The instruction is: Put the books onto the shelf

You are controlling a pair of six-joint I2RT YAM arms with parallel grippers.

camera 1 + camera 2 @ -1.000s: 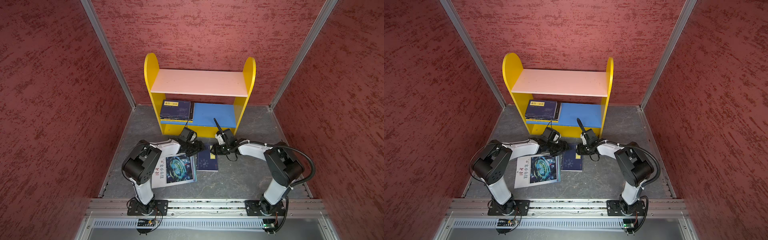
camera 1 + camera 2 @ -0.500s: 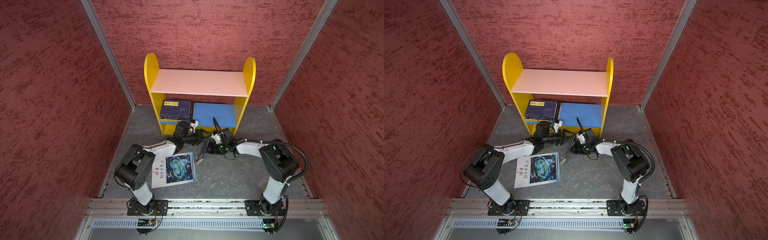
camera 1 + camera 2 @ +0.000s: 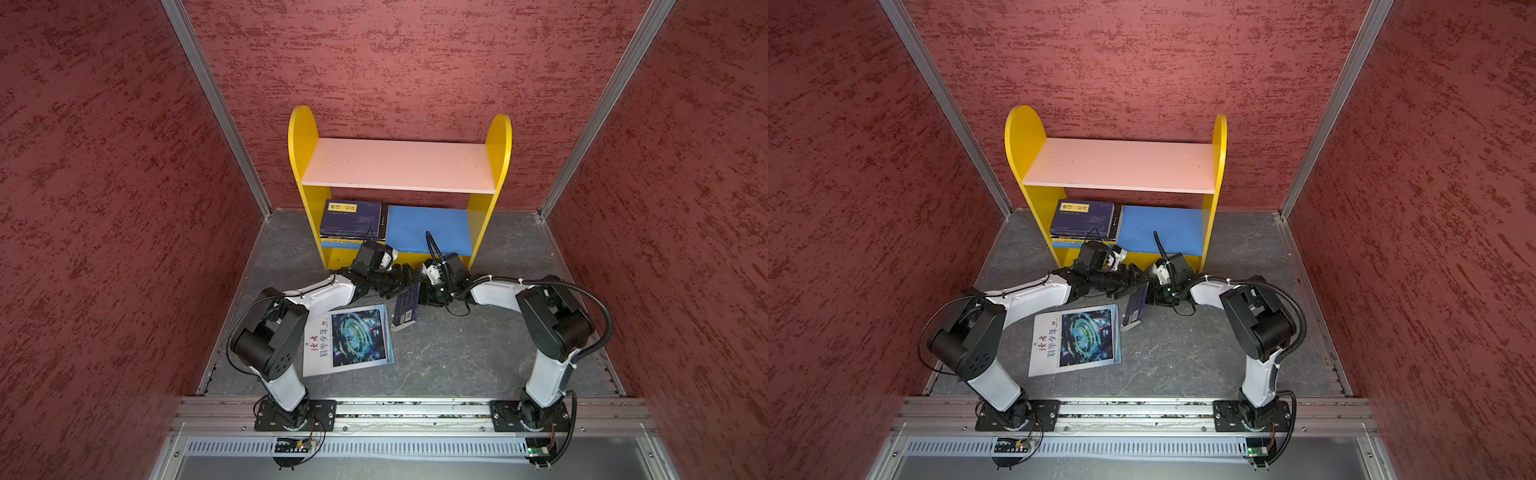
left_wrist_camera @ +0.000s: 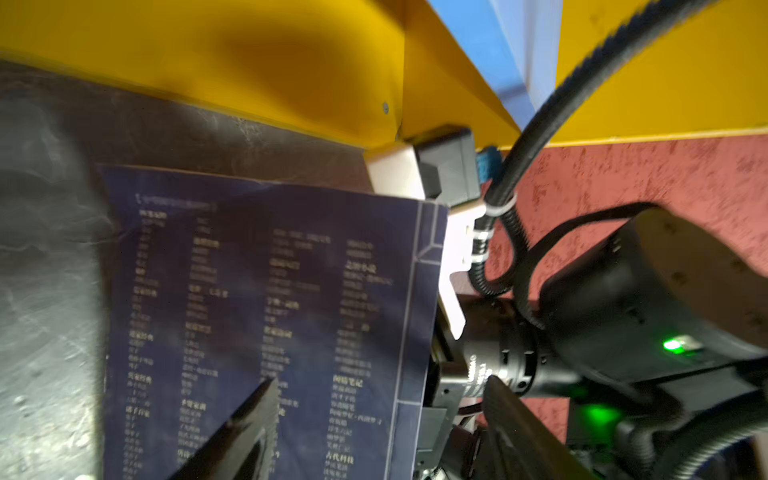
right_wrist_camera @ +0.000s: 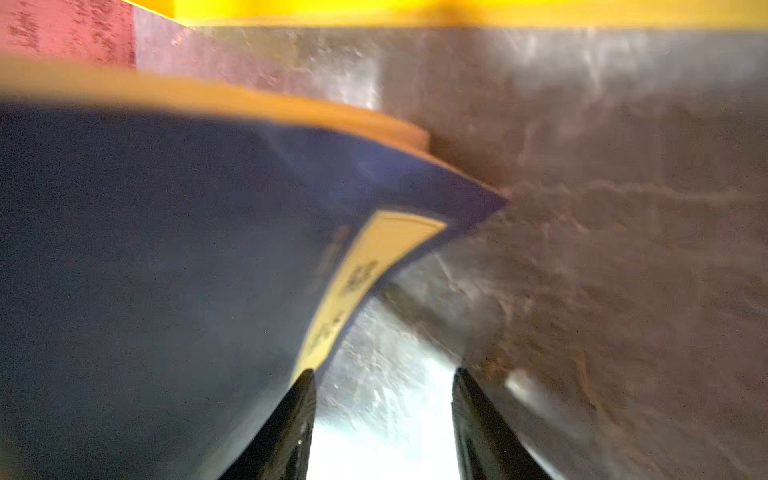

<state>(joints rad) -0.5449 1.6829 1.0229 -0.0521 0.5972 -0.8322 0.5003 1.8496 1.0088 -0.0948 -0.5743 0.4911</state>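
Now, nearest in both top views, a thin glossy magazine (image 3: pixel 349 338) is lying flat on the mottled grey surface (image 3: pixel 449 357) at lower centre. Its white margin and blue-green picture are facing up, and its long axis is running roughly parallel to the shelf.

Just beyond it, at mid-frame, a rectangular navy book (image 3: pixel 406 305) is standing tilted on one long edge between the two arms. Its long axis is slanting from lower left to upper right of the frame, and a yellow label (image 5: pixel 374 266) is showing on the cover.

The left hand (image 4: pixel 380 379) is gaping wide in front of the printed back cover and gripping nothing. The right hand (image 5: pixel 383 370) is partly parted with only bare surface in the gap. The book is leaning on the outside of one of its fingers (image 5: pixel 291 419).

Farther back, the shelf (image 3: pixel 299 137) is standing against the rough red wall (image 3: pixel 415 62), its yellow sides rounded at the top. The matte pink board (image 3: pixel 399 166) is bare. A flat stack of books (image 3: pixel 351 218) is sitting at the left end of the blue board (image 3: pixel 428 228), navy cover uppermost.
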